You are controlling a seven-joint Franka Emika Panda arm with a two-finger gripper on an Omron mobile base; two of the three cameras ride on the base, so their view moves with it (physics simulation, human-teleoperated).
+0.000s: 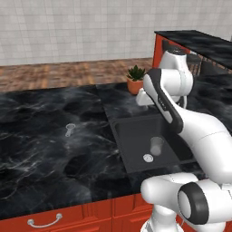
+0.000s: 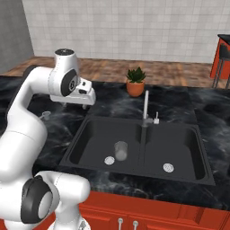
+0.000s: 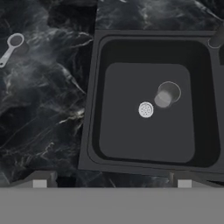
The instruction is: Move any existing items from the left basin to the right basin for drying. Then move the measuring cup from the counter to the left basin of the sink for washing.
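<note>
You're parked in front of a black marble surface [image 1: 45, 149] with white veining, red cabinet fronts under it and a pale tiled wall behind, with a strip of wood-look floor between. The double sink [image 2: 87, 123] is sunk into that surface, dark and matte, with the faucet [image 2: 145, 110] standing at the divider. A clear glass [image 2: 120, 150] stands upright in the left basin [image 3: 109, 144], just beside the round drain [image 3: 145, 109] and close to the divider side. The right basin [image 2: 186, 150] has just its own drain in it. The measuring cup [image 1: 70, 129] sits on the surface well to the left of the sink, small and see-through, handle pointing toward you. A potted plant [image 2: 135, 82] in an orange pot sits behind the sink near the back edge. Your gripper [image 3: 112, 183] hangs high over the left basin's front rim looking straight down, fingertips [image 3: 39, 183] spread wide apart with nothing between them. Off to the right there's a raised dark countertop [image 1: 199, 41] on a red base.
</note>
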